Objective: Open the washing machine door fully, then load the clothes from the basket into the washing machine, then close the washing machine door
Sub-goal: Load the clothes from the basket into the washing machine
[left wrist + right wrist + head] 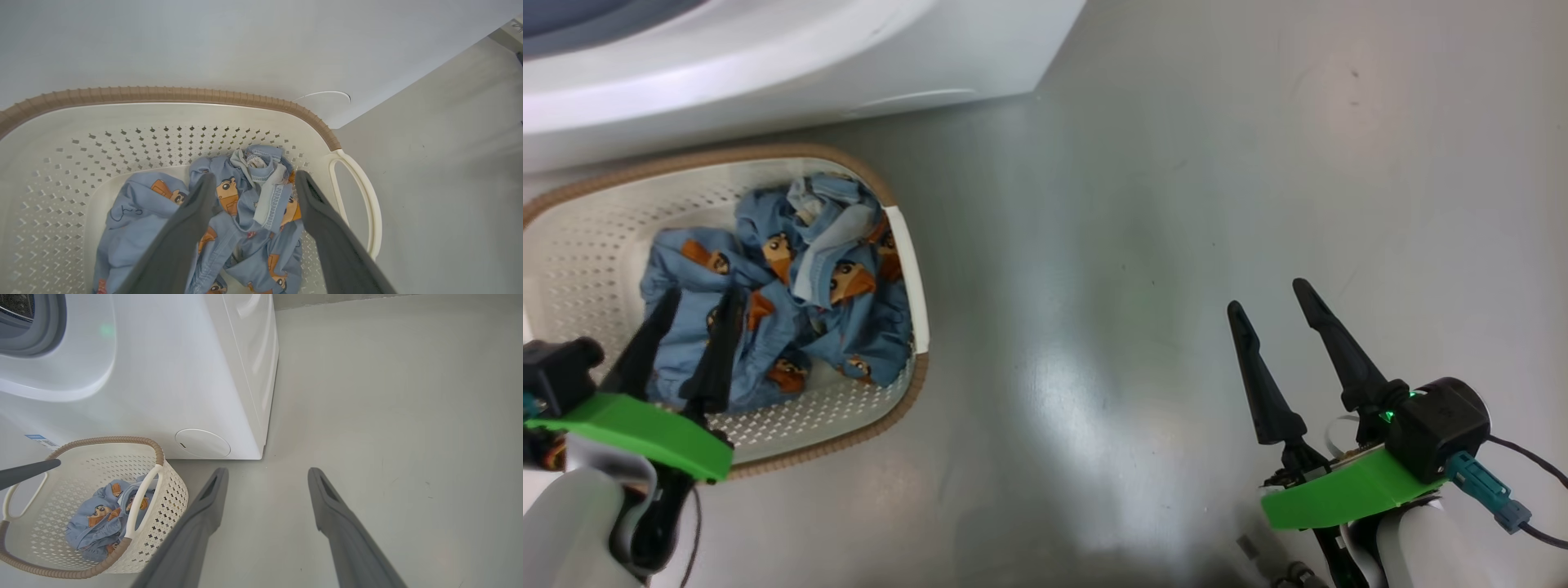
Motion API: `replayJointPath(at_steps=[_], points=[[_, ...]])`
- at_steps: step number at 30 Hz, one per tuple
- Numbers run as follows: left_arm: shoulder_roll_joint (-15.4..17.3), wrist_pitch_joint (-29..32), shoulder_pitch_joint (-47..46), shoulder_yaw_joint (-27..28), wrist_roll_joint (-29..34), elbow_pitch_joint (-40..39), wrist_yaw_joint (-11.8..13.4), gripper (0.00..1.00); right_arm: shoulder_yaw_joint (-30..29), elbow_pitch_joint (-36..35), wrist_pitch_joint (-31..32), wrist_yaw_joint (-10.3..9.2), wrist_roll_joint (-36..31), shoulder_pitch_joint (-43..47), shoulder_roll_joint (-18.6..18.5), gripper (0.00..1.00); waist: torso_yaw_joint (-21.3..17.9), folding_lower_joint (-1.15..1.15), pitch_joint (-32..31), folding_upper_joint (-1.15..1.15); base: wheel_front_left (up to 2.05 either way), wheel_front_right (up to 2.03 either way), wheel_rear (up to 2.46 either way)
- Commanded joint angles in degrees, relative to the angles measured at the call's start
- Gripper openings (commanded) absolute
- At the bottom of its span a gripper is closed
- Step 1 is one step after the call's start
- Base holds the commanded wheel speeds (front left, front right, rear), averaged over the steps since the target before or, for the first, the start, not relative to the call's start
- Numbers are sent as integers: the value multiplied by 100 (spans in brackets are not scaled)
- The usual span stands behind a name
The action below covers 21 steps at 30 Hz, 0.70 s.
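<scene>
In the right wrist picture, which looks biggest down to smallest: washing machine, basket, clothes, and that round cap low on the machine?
1. washing machine, biggest, cut off at the edges.
2. basket.
3. clothes inside it.
4. round cap, smallest, though it sits farther from the camera.

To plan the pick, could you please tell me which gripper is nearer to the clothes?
The left gripper. It is open over the basket, fingers pointing at the clothes. The right gripper, also open, is over the floor, well to the basket's right.
</scene>
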Motion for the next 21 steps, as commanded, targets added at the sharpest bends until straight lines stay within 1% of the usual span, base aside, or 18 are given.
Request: replayJointPath(at_steps=[1,7,17,21], points=[[272,-36,-46,133,-53,-26,31,100,143,-134,-43,9,54,39,-10,100,-55,0,70,0,0,0,0],[415,-36,-406,-482,-495,-45,31,100,167,-156,-43,9,81,45,-10,100,-137,0,224,0,0,0,0],[512,-36,-942,-1368,-1276,-105,31,100,247,-186,-43,9,117,49,-10,100,-239,0,499,0,0,0,0],[589,-36,-1146,-1735,-1524,2,31,100,283,-211,-43,9,134,50,-10,100,-323,0,624,0,0,0,0]])
